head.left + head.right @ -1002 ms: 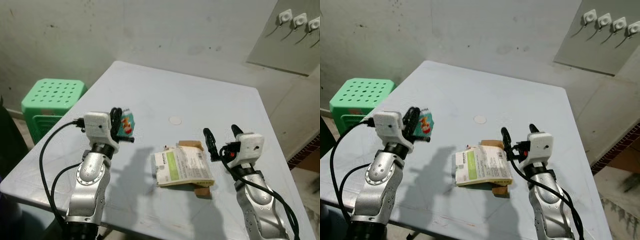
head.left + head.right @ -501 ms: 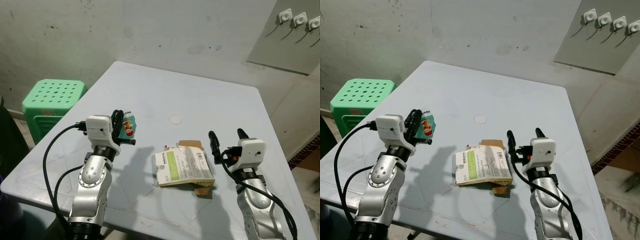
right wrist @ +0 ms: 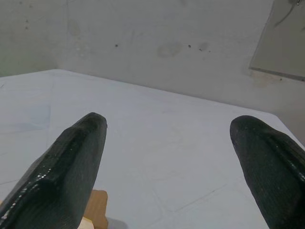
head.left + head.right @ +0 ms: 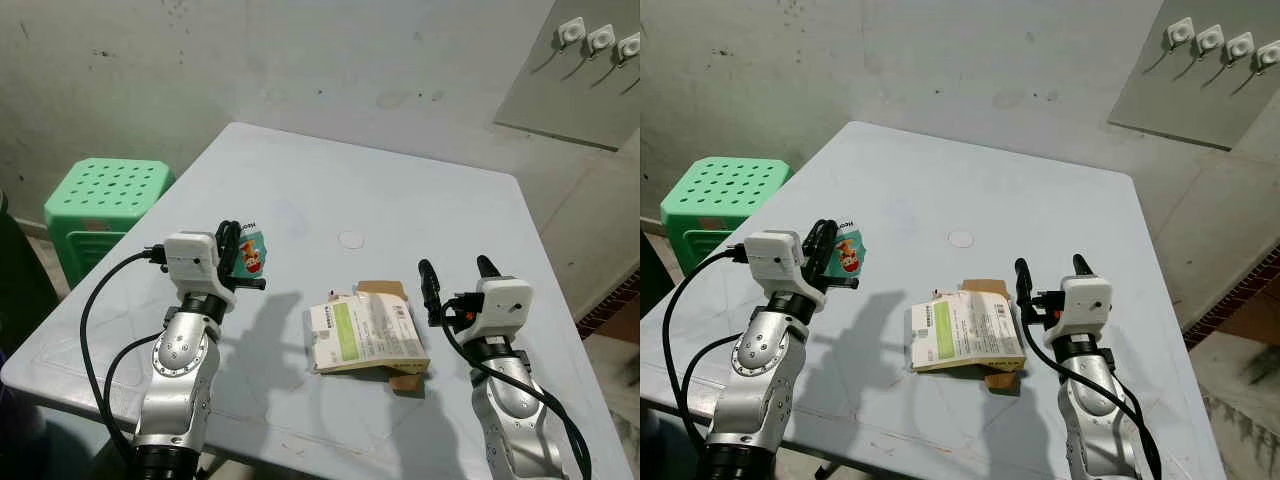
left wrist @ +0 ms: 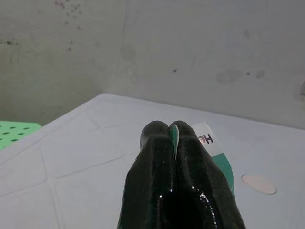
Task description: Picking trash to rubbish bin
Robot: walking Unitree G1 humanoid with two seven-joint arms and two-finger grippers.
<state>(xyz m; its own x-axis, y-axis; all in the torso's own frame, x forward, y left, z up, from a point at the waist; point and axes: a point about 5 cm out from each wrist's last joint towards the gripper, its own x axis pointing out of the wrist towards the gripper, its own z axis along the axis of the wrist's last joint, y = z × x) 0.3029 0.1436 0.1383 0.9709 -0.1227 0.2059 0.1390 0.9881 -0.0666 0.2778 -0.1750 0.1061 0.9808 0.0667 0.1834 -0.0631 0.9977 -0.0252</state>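
My left gripper (image 4: 234,250) is shut on a small teal snack wrapper (image 4: 252,250) with red print, held up above the left side of the pale table (image 4: 400,200); in the left wrist view the wrapper (image 5: 217,160) sticks out from between the closed fingers (image 5: 162,162). A flattened paper packet with a green label (image 4: 363,332) lies on a piece of brown cardboard (image 4: 405,380) near the table's front middle. My right gripper (image 4: 455,278) stands open just right of that packet, with nothing between its fingers (image 3: 71,167).
A green plastic stool (image 4: 105,195) stands on the floor left of the table. A small white disc (image 4: 350,240) lies on the tabletop beyond the packet. A stained wall (image 4: 300,60) rises behind, with a panel of switches (image 4: 595,40) at the upper right.
My left gripper with the wrapper has shifted slightly left and a little down. The right gripper has drifted slightly right and down, away from the packet. The packet has not moved.
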